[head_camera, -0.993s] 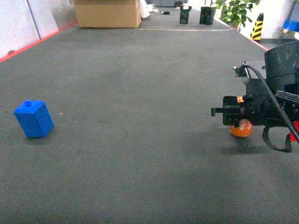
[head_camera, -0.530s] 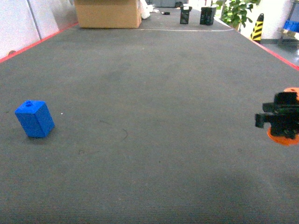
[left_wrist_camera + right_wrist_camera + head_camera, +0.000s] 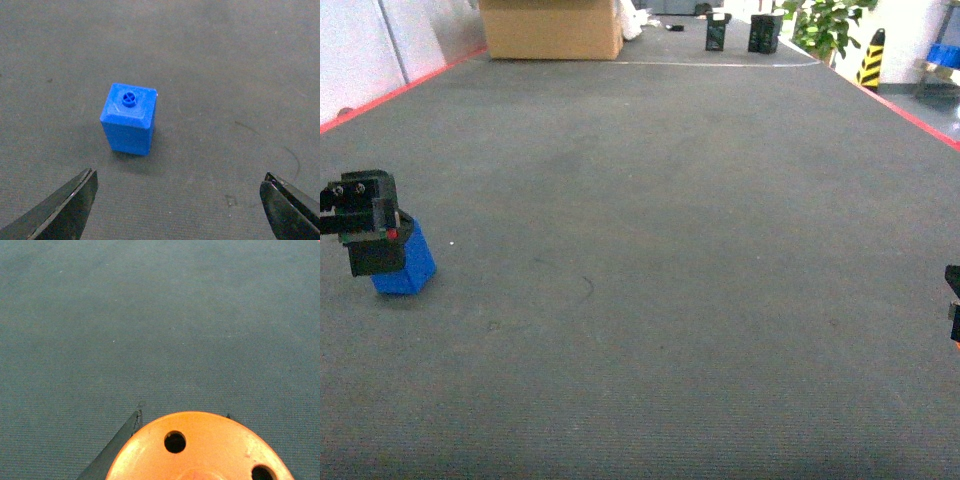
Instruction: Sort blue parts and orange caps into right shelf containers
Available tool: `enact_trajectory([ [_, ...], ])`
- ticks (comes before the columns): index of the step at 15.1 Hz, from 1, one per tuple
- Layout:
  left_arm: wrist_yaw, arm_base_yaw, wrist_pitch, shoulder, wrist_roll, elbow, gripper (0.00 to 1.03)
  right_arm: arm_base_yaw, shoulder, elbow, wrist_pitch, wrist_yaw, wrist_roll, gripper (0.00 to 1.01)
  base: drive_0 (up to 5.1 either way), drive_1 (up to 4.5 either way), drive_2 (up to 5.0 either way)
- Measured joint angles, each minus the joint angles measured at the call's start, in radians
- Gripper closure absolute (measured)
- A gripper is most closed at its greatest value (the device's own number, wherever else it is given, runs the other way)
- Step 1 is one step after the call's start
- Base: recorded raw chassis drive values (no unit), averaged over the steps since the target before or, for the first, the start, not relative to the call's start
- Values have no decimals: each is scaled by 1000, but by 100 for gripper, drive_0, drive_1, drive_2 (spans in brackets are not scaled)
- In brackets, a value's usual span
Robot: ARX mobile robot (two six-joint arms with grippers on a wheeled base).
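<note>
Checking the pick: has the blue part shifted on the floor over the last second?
No. The blue part sits at the same spot beside the red floor line.

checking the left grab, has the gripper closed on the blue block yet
No, in the left wrist view the blue block stands free on the floor, with both fingertips wide apart.

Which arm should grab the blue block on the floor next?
The left. Its gripper is still short of the blue part with the jaws spread wide, empty. The right gripper is at the far right edge of the head view and holds an orange cap.
</note>
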Motion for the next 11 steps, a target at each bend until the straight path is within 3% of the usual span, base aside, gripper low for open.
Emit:
enact_trajectory([
  [3,-2,0,5,-11,-1,5,5,8,-11,-38,5,20,11,59,0,0,0],
  [5,-114,-3,24,11,-3,13,5,30,-22,-47,7,30,21,59,0,0,0],
  [8,-76,29,6,145,-3,124,5,59,-46,-58,6,35,31,59,0,0,0],
  [9,-26,32,-21,185,-3,174,5,61,-51,-64,6,34,31,59,0,0,0],
  [11,-21,33,-26,228,1,233,5,66,-62,-73,-3,35,31,59,0,0,0],
])
